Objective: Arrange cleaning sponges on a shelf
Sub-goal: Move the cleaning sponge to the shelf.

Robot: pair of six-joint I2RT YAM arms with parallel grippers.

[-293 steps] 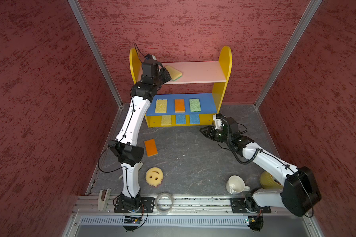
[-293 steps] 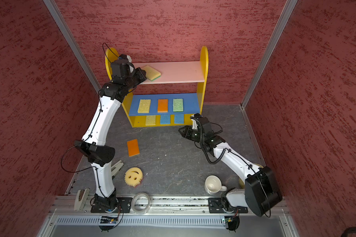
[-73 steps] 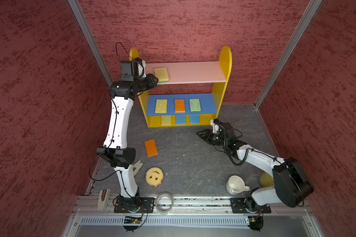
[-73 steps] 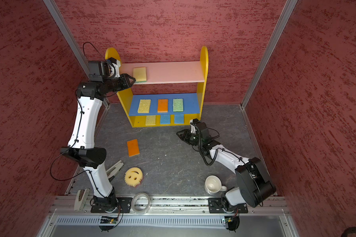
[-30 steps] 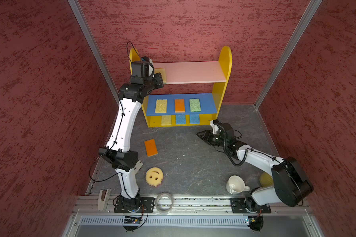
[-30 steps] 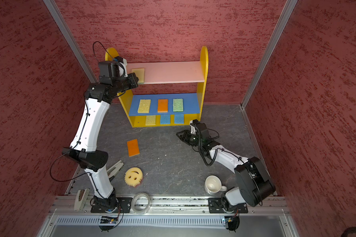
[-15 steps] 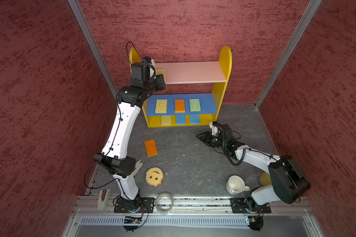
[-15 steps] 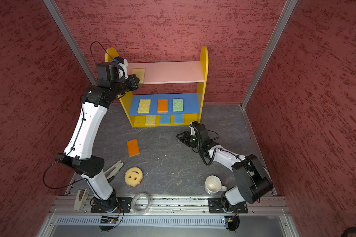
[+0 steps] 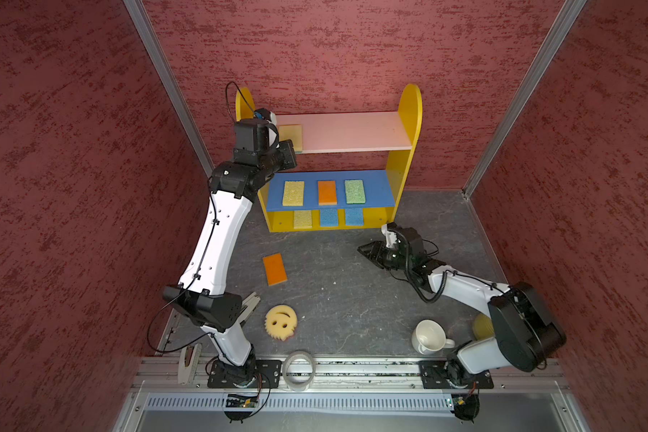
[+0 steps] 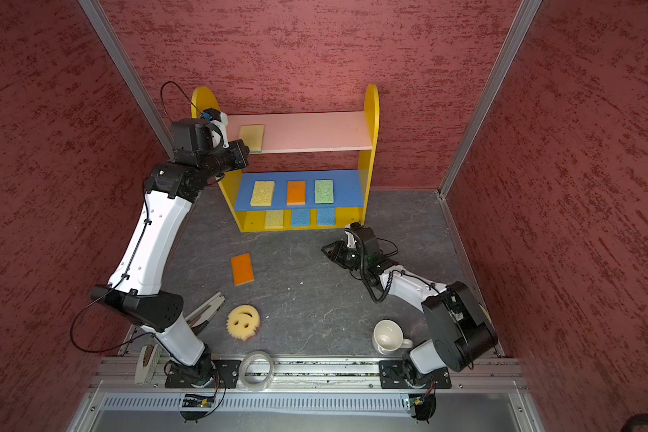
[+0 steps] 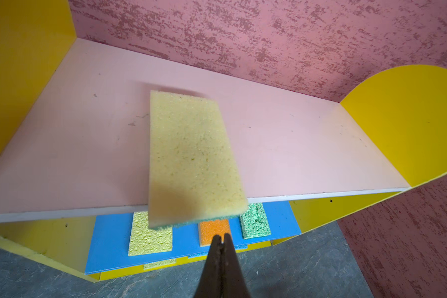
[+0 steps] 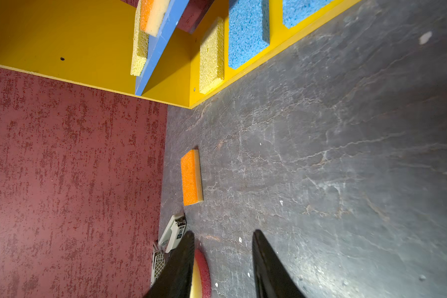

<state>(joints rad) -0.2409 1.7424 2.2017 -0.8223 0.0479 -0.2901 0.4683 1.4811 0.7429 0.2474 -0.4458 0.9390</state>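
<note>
The left fingers (image 11: 218, 260) are pressed together with nothing between them, tips just short of the yellow sponge (image 11: 189, 154). It lies on the shelf's (image 9: 410, 108) pink board (image 11: 294, 144), near end hanging over the front edge. The right fingers (image 12: 265, 255) stand partly apart, empty, low over the surface (image 12: 346, 154), clear of the orange sponge (image 12: 190, 178) lying there.

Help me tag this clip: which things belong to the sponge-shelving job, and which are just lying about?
Job: shelf; yellow sponge on its pink board; six sponges on lower tiers; orange sponge and smiley sponge on the floor.
Lying about: white mug; tape ring; stapler.
</note>
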